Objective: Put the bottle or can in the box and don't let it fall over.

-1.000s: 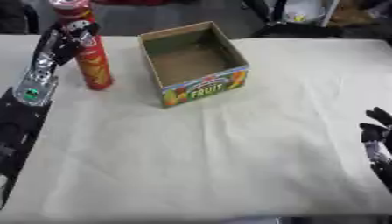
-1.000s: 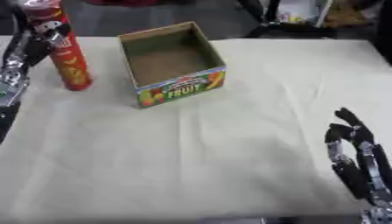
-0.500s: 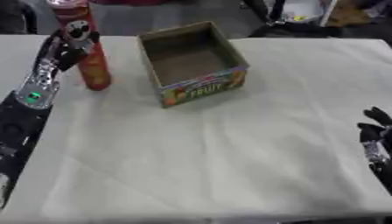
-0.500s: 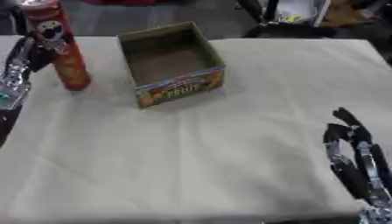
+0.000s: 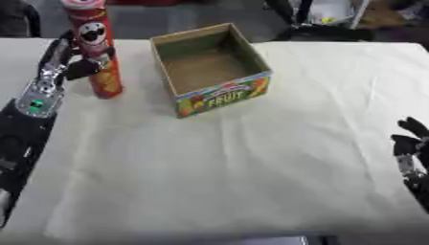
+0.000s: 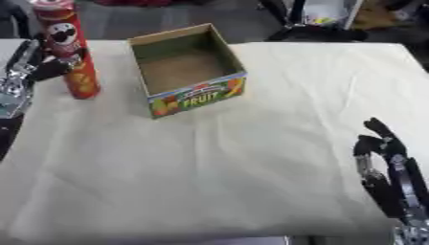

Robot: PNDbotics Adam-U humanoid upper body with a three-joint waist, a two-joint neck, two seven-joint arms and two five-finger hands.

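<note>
A tall red chip can (image 5: 95,50) stands upright on the white cloth, left of the box. My left hand (image 5: 62,61) is at the can's left side, its thumb curled onto the can's front and its fingers (image 5: 59,44) rising along the can's left side. The open cardboard box (image 5: 220,96) with a "FRUIT" label sits just right of the can, empty inside. My right hand (image 6: 387,165) rests open at the lower right, fingers up, far from both.
The white cloth (image 5: 251,162) covers the table, with wide bare room in front of the box. Dark chair legs and clutter (image 5: 322,19) stand beyond the table's far edge.
Almost nothing has moved. The can stays upright in the same spot and my left hand stays against it; the right hand is still.
</note>
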